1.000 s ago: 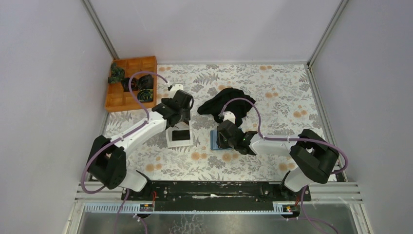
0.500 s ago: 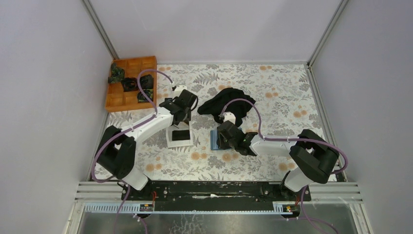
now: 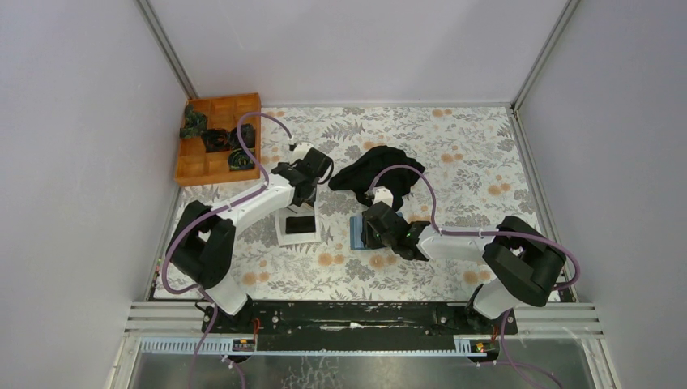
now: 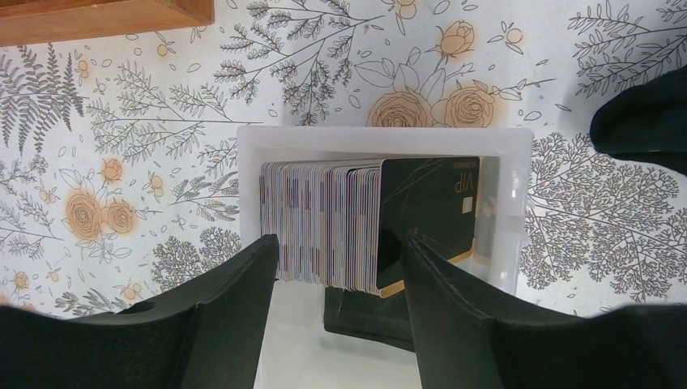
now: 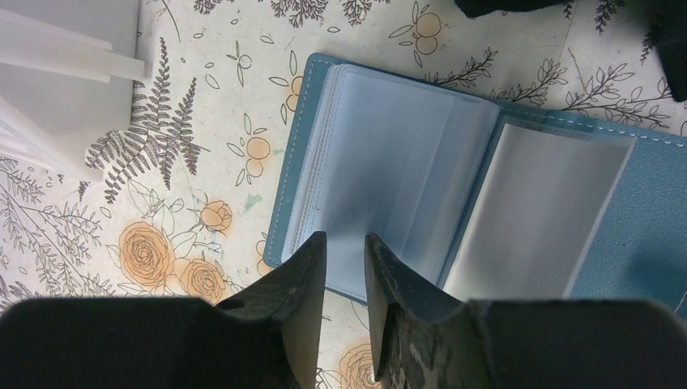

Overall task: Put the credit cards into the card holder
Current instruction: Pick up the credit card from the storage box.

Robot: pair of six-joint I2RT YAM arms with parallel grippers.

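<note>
Left wrist view gives us the cards [image 4: 324,223] standing on edge in a packed row inside the white tray [image 4: 381,139]. A black card [image 4: 429,203] leans at the row's right end, gold along its lower edge. Our left gripper [image 4: 340,243] hangs over that row with its jaws wide. One finger is by the row's left end and the other is in front of the black card; we cannot tell whether either touches. A dark card [image 3: 300,224] lies flat on the tray floor.

From the top view we see the holder [image 3: 355,235] lying open on the floral table [image 3: 470,162], just right of the tray and apart from it. The black cloth [image 3: 377,170] lies behind it. Our right gripper [image 5: 344,243] sits at the holder's near edge, its jaws narrow with a slim gap. A clear sleeve's edge shows in that gap; whether it is pinched we cannot tell. A wooden box [image 3: 194,166] sits at the far left corner.
</note>
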